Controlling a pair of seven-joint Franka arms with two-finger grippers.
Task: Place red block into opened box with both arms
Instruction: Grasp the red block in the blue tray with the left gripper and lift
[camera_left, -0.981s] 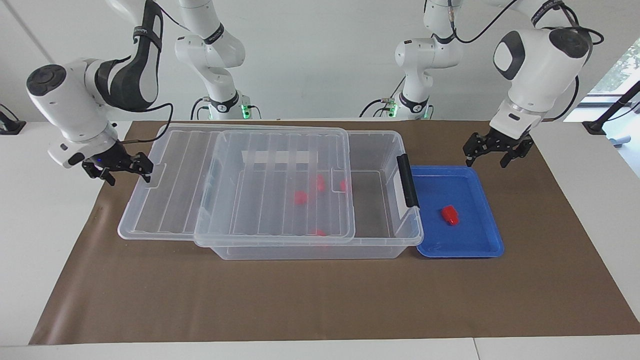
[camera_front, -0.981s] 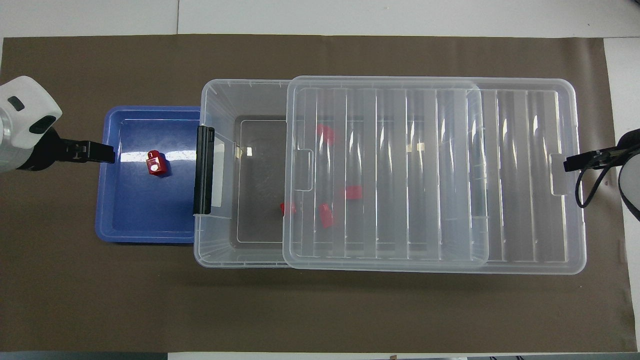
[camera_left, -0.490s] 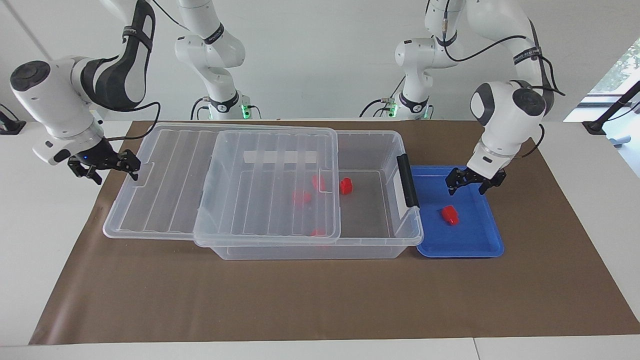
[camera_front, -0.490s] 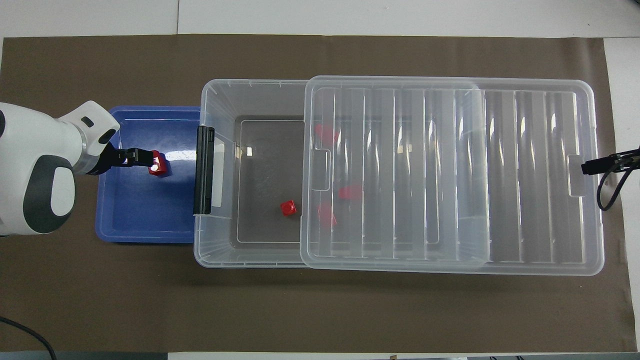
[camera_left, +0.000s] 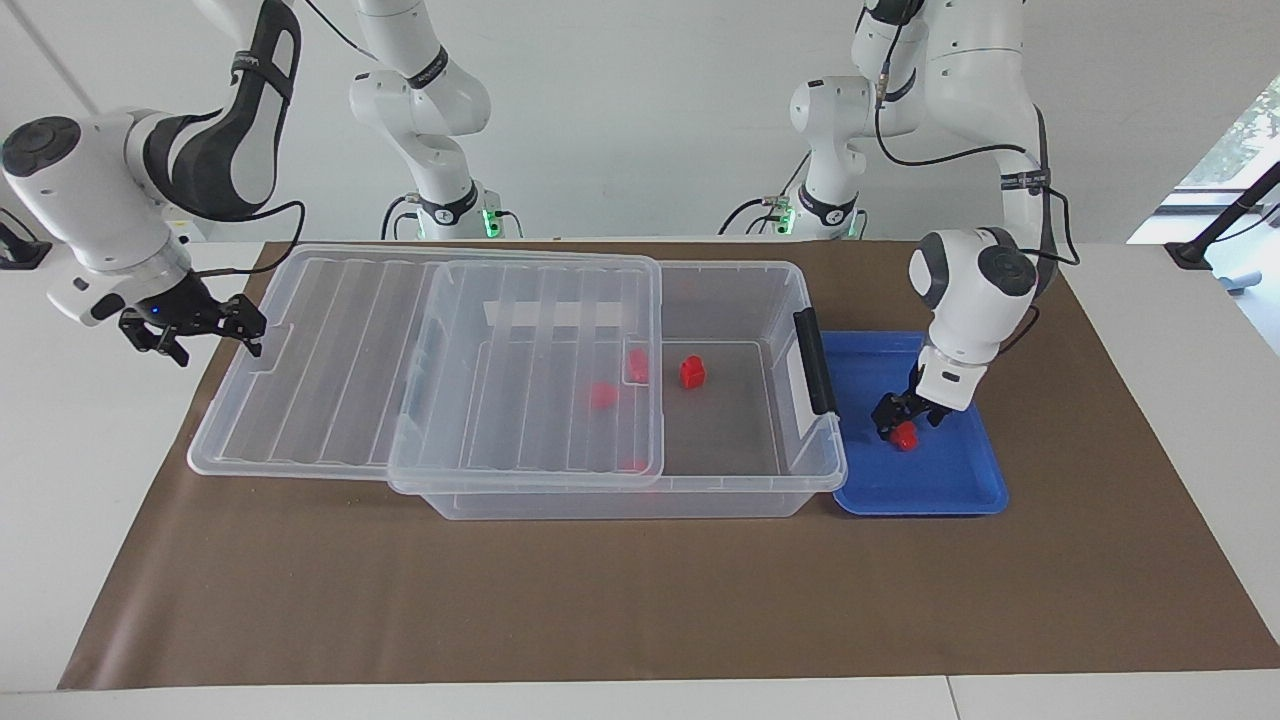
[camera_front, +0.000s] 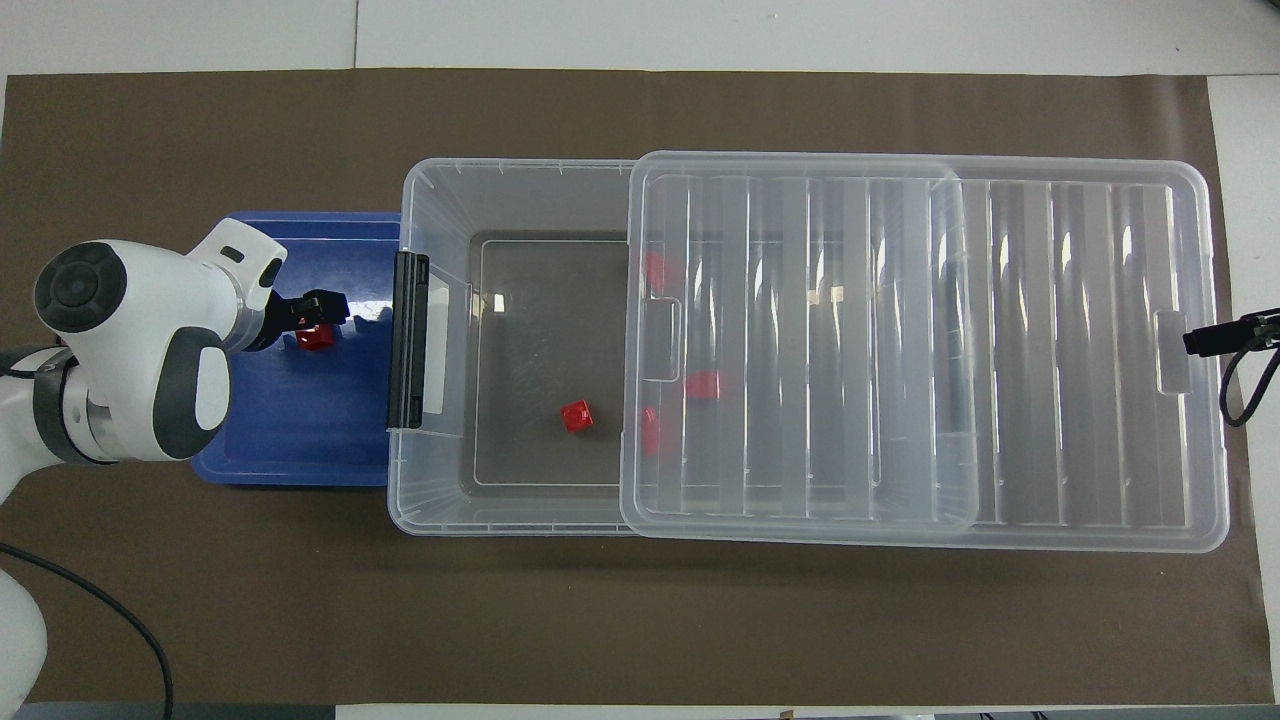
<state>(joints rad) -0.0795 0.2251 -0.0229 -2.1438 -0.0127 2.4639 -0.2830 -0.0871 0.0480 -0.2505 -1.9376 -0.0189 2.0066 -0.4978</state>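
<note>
The left pincer (camera_left: 905, 418) is down in the blue tray (camera_left: 950, 485), its open fingers around the red block (camera_left: 905, 436). The right pincer (camera_left: 200, 325), open too, is at the edge of the lid (camera_left: 330, 370), which lies slid partway off the box (camera_left: 740, 470).

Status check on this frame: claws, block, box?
Left claw open, down around red block in blue tray. Right claw open at lid edge. Box part uncovered, path clear.
</note>
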